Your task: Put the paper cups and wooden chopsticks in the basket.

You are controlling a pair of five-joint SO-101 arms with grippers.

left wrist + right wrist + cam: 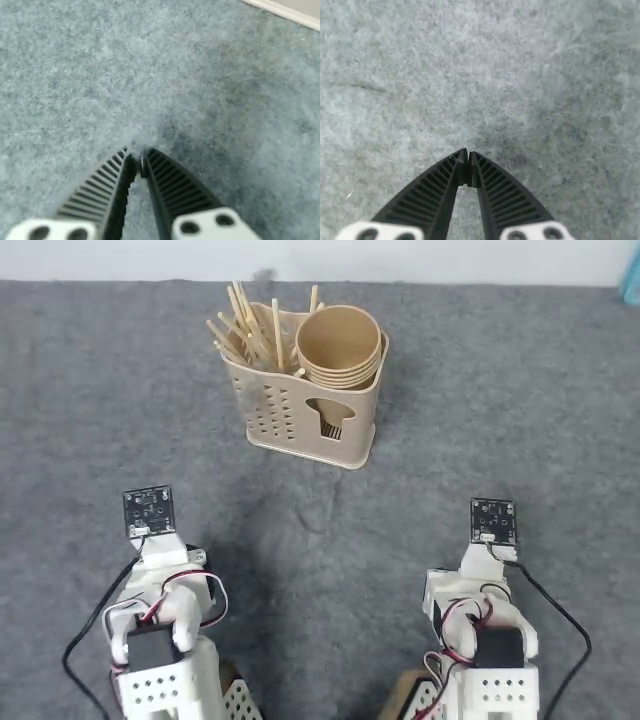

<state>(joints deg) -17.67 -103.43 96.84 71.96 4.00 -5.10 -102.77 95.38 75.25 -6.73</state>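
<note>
Your left pincer (136, 161) is closed, its two ribbed fingers meeting at the tips with nothing between them. It hangs over bare grey felt (100, 75) that covers the tabletop. Your right pincer (468, 160) is the same: fingers pressed together at the tips, holding nothing, with the felt below it. A faint crease (360, 86) runs through the felt ahead of that pincer and off to one side.

From above, your left arm (165, 630) and right arm (480, 640) both sit drawn back at the near edge, well apart from each other.

The basket (312, 415) stands upright well ahead of both pincers, roughly midway between their lines: ahead and to the right of the left pincer, ahead and to the left of the right one. Neither pincer is near it.

The paper cups (340, 345) are nested in one stack, mouth up, in the half of the basket on the right pincer's side. The wooden chopsticks (250, 330) stand on end in the half on the left pincer's side, fanned out and leaning over the rim. One stick pokes up just behind the cups.
</note>
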